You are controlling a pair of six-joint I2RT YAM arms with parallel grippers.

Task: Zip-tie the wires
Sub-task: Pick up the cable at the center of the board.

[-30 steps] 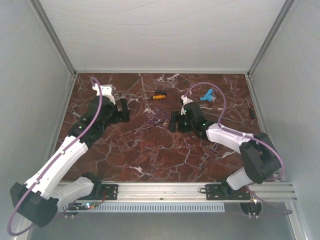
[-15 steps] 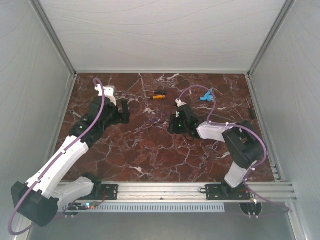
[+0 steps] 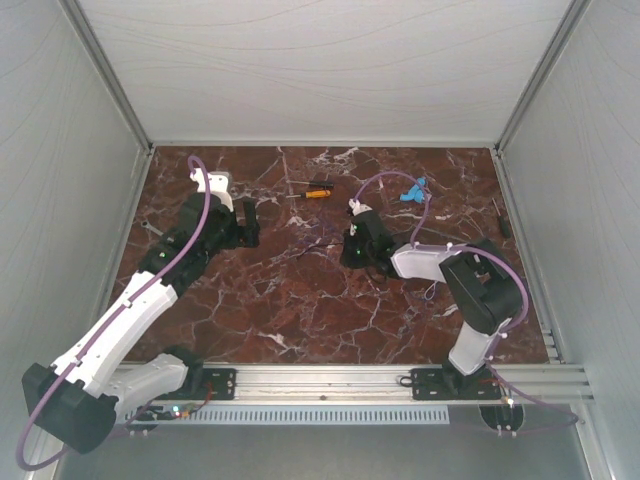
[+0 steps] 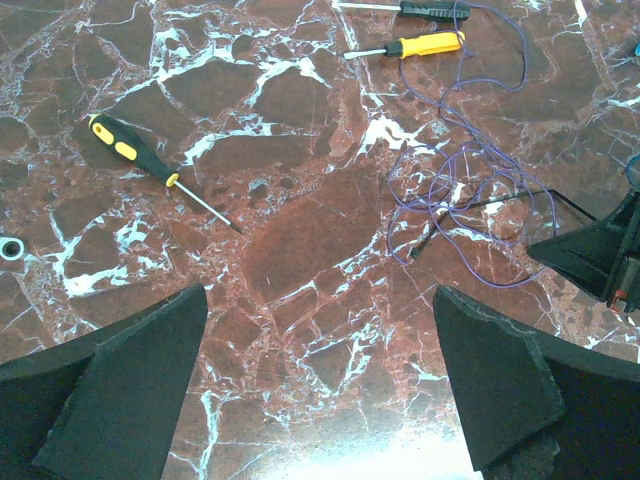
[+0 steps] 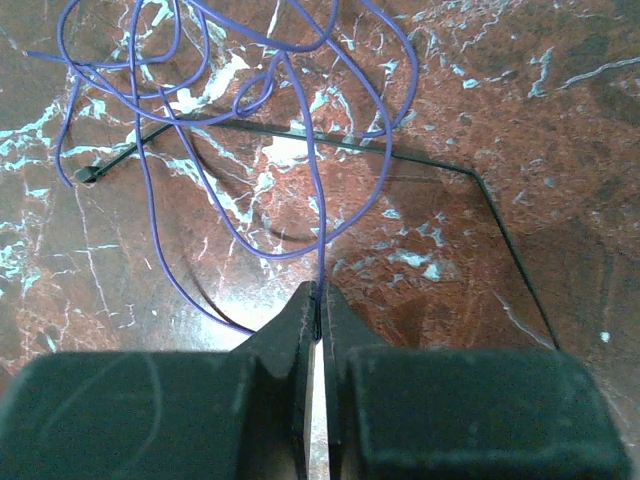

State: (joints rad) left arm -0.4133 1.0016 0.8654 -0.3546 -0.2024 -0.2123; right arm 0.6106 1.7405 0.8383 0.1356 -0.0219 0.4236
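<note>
Right wrist shows my right gripper [image 5: 318, 305] pinching a strand of the wires [image 5: 312, 190], loops fanning toward 12 o'clock; left gripper [image 4: 318, 335] spread wide.

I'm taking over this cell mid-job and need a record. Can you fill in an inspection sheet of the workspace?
Surface: dark red marble table, no spills seen.
Job's things: the wires lie in loose loops; black zip tie among them, unfastened.
Clutter: yellow-black screwdriver, orange screwdriver, black screwdriver, blue object, metal ring.
Grippers: left gripper open, holding nothing; right gripper shut on a strand of the wires.
Cables: lilac arm cables arch above the arms, clear of the wires.
Surroundings: white enclosure walls, rail at the near edge; nothing else seen.
</note>
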